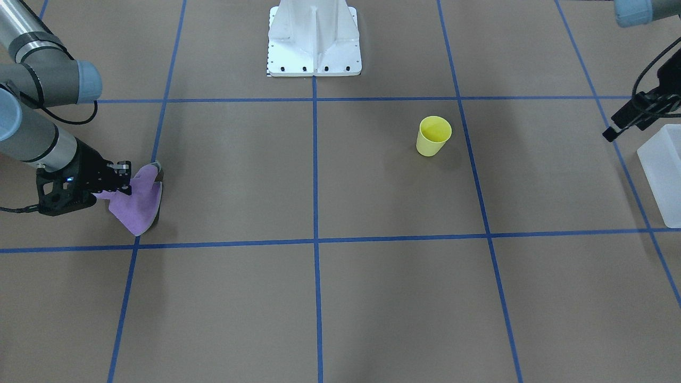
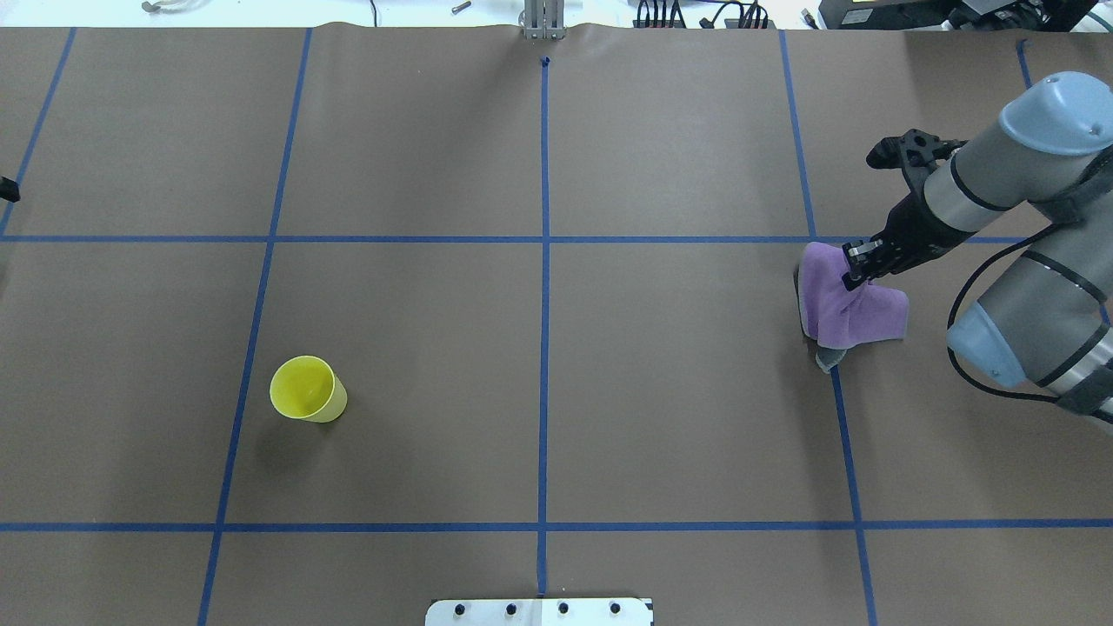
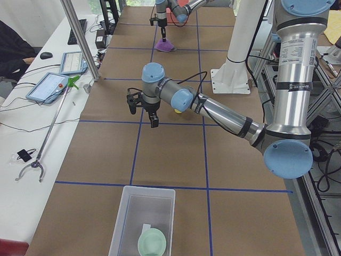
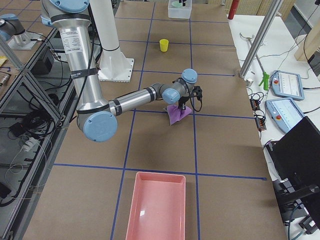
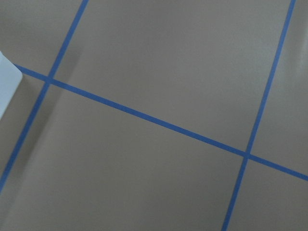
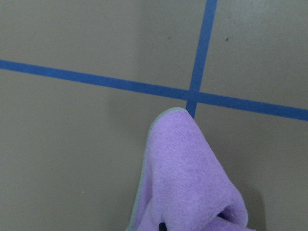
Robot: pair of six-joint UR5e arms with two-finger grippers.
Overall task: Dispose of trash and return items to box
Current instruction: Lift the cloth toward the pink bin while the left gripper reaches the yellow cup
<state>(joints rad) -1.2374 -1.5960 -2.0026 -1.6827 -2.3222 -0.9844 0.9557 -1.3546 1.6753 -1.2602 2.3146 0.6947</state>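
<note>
**Front-facing view.** The desk (image 1: 239,175) is brown and gridded with blue tape lines (image 1: 315,170). The yellow cup (image 1: 433,136) stands upright, mouth up, right of centre in the upper half. The box (image 1: 662,175) is cut off by the right edge at mid-height, and its contents are not visible here. At the left edge, mid-height, the right jaws are clamped on a fold of the purple cloth (image 1: 139,205), which hangs from them. Whether its lower edge touches the desk cannot be told. The left jaws, upper right just above the box, show only as a dark shape, so I cannot tell whether they are apart or together. The white pedestal (image 1: 314,42) is at top centre.

**Overhead view.** The cup is at lower left, well apart from the cloth at right mid-height. The right jaws grip the cloth's upper fold. Of the left jaws only a black sliver shows at the left edge.

**Left side view.** The box sits at bottom centre. The mint-green bowl (image 3: 152,242) lies inside it at the near end, open side up. The cup is mostly hidden behind the near arm at frame centre.

**Right side view.** A pink tray (image 4: 156,207) lies at bottom centre, well apart from the cloth at centre. The cup is at upper centre and the box at the top edge.

**Left wrist view.** Desk and tape are visible, with a white corner of the box at the left edge.

**Right wrist view.** The cloth fills the lower centre, just below a tape crossing.
</note>
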